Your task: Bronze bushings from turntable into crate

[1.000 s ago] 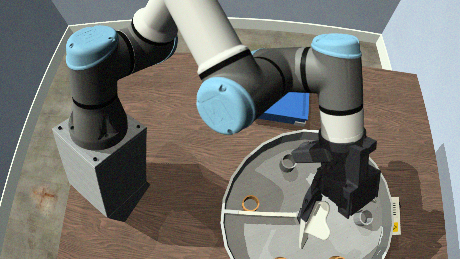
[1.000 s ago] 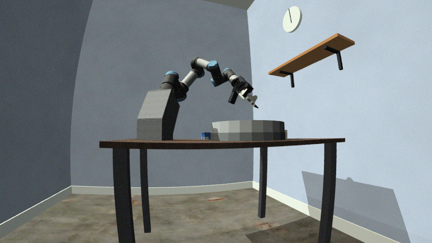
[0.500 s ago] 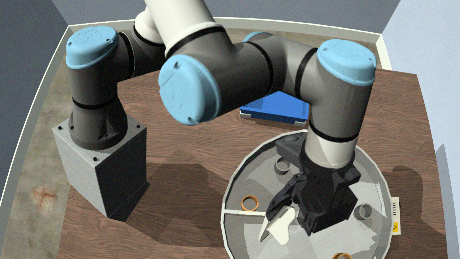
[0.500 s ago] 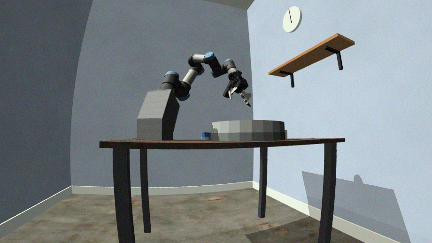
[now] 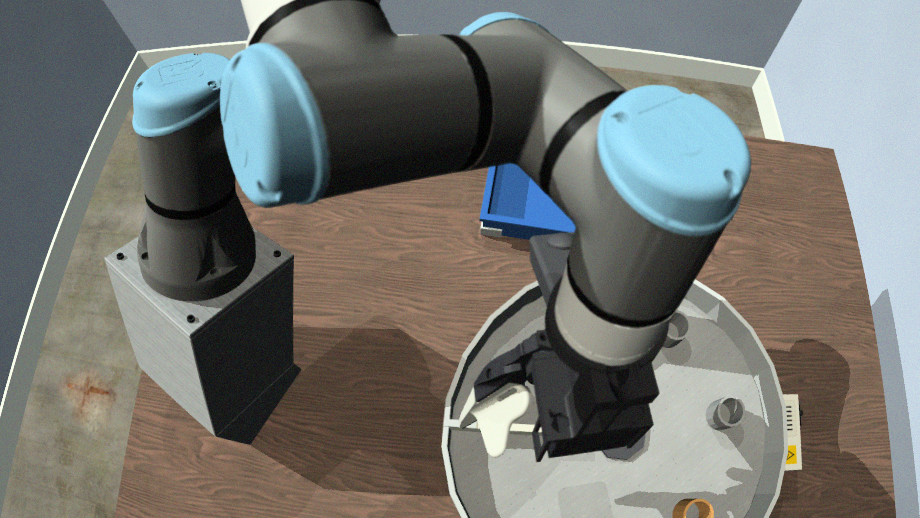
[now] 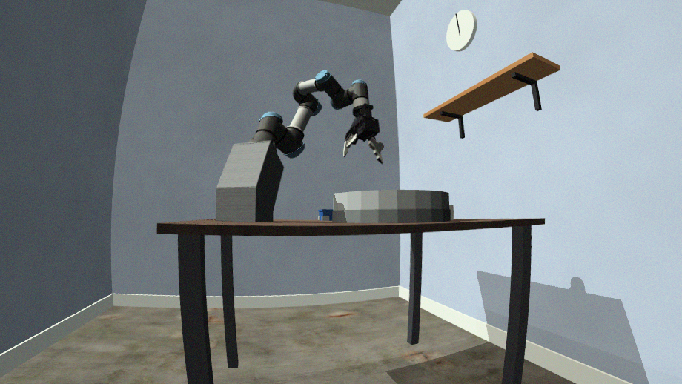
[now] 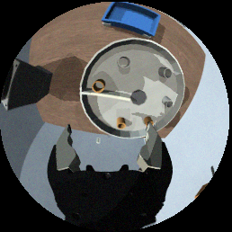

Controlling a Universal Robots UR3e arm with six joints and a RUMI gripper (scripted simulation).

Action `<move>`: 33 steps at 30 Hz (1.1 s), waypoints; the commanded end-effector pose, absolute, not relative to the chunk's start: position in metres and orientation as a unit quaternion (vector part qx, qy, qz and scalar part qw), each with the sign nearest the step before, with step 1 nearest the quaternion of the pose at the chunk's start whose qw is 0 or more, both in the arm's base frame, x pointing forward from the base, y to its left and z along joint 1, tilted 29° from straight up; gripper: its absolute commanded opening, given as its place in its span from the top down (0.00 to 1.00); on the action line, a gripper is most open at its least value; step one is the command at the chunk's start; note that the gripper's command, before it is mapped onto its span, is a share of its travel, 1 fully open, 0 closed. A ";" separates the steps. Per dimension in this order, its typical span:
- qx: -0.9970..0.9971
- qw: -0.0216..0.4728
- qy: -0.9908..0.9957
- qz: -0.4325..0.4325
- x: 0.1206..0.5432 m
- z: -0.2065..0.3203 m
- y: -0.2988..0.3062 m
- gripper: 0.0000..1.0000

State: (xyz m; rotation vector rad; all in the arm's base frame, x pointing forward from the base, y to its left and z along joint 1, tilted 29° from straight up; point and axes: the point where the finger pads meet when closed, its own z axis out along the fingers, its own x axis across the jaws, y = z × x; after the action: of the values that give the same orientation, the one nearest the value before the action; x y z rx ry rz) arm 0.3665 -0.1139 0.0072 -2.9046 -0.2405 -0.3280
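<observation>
Hand (image 5: 515,444) (image 6: 362,159) (image 7: 108,124) is hovering wide open above turntable (image 5: 775,360) (image 6: 391,204) (image 7: 183,90); divider (image 5: 522,427) (image 7: 105,95) is standing beside one bronze bushing (image 7: 98,85), risking a snagged finger.

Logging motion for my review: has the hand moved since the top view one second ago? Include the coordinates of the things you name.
Yes. In the top view, the hand (image 5: 547,442) (image 6: 362,159) (image 7: 108,124) has shifted toward the pedestal (image 5: 157,321) (image 6: 238,200) (image 7: 31,83).
</observation>
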 end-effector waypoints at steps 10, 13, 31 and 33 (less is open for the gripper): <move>-0.973 0.199 -0.018 -0.111 0.341 0.030 -0.091 0.00; -0.971 0.210 -0.009 -0.112 0.339 0.034 -0.089 0.00; -0.969 0.220 -0.001 -0.113 0.337 0.037 -0.086 0.00; -0.969 0.220 -0.001 -0.113 0.337 0.037 -0.086 0.00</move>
State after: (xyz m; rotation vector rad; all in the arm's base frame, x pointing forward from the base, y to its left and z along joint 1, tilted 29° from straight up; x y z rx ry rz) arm 0.3364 -0.0850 0.0368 -2.6779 -0.0039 -0.3102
